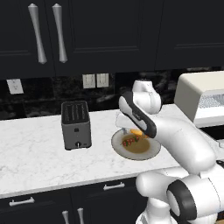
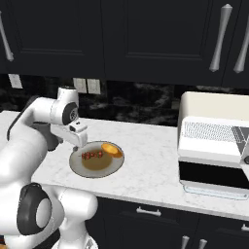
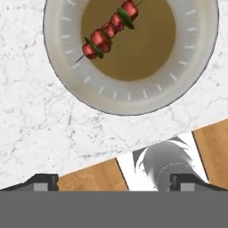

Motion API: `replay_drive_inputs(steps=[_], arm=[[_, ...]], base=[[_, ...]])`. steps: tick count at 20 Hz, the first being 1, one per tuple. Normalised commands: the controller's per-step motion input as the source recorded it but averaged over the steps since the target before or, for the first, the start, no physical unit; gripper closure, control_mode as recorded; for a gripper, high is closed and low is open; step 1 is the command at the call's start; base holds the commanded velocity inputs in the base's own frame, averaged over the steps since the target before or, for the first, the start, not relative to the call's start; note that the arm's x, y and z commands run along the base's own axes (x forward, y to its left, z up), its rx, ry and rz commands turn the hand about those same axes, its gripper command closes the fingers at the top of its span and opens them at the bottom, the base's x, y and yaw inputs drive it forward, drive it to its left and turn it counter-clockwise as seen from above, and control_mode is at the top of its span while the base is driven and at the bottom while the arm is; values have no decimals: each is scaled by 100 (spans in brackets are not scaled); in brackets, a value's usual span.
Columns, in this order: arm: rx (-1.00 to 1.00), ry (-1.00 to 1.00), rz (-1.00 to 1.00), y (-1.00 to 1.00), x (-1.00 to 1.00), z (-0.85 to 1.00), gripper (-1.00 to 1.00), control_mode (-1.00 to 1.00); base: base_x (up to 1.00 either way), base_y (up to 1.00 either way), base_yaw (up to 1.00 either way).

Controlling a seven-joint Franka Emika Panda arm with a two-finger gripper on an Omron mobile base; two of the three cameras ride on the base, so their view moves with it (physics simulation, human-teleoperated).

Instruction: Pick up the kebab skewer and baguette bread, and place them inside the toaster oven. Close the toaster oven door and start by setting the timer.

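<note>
My claw (image 3: 113, 182) open at frame bottom over the bench (image 3: 35, 124), skewer (image 3: 109, 31) of red chunks and green slices upper centre on the plate (image 3: 196, 71), orange baguette (image 2: 112, 149) beside it

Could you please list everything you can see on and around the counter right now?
Round grey plate with brown centre: one, on the white marble counter, right of the slot toaster.
Kebab skewer with red chunks: one, lying on the plate.
Orange-golden oval baguette bread: one, on the plate's rim beside the skewer.
Dark grey slot toaster: one, on the counter left of the plate.
Cream-white toaster oven: one, on the counter's right end, door open.
Black upper cabinets with silver handles: above the counter.
White wall outlets: on the dark backsplash.
White robot arm: one, reaching over the plate.
Claw: one, open, above the plate's edge, holding nothing.
</note>
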Motion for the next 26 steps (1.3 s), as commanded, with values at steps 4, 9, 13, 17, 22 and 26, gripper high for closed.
replay_drive_inputs(steps=[4,9,13,17,22,26], arm=[[-3,0,-45,26,34,-58,-100,-100],[-7,0,-38,1,36,-68,-100,-100],[-11,0,-36,0,31,-53,-100,-100],[-1,5,-9,-8,35,-9,-100,-100],[0,7,0,-32,28,0,-100,-100],[0,1,-1,-23,23,-18,-100,-100]], base=[[0,0,0],[0,0,0],[0,0,0],[0,0,0],[0,0,0],[0,0,0]])
